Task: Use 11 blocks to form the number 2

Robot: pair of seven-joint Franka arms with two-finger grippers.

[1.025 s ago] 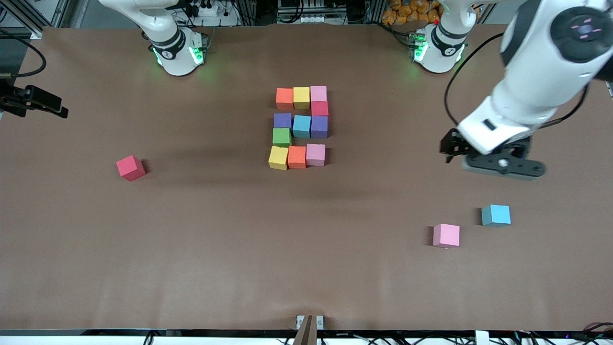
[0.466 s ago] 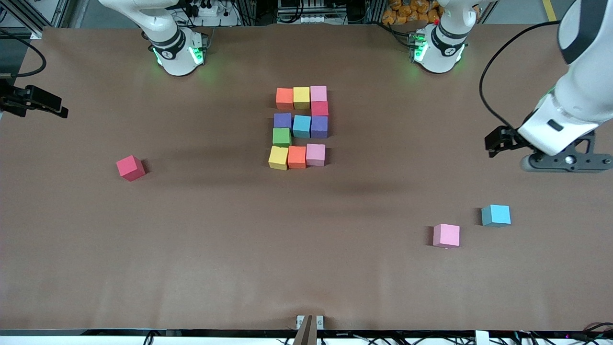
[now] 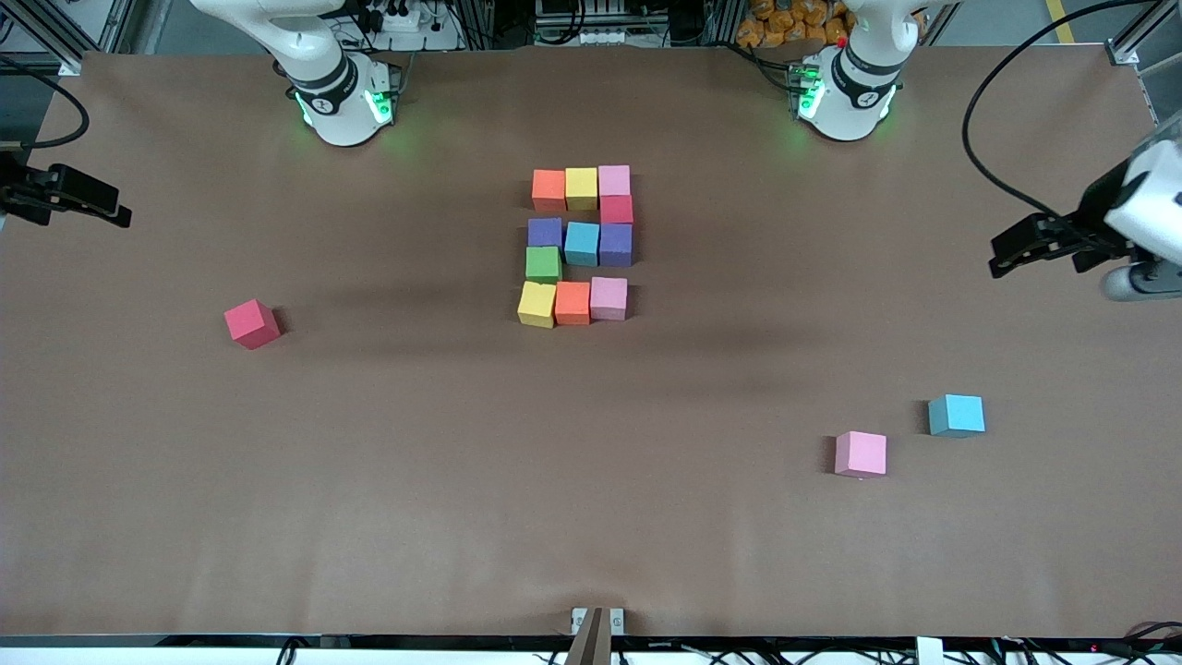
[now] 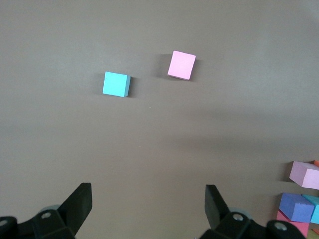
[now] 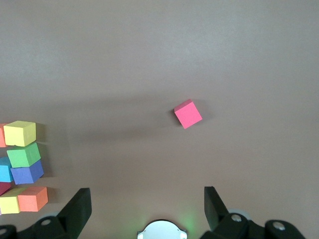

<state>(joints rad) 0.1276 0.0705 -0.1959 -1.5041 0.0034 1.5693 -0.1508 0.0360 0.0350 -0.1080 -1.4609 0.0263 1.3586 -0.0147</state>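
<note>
The 2 (image 3: 579,246) looks complete at mid-table; left gripper (image 4: 148,205) hangs empty, fingers spread, above the table's left-arm end, right gripper (image 5: 147,206) likewise spread, empty.

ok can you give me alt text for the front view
A blocky number 2 of multicoloured foam cubes lies mid-table between the two arm bases. Three loose cubes lie nearer the camera: a crimson cube toward the right arm's end, a pink cube and a light blue cube toward the left arm's end.
</note>
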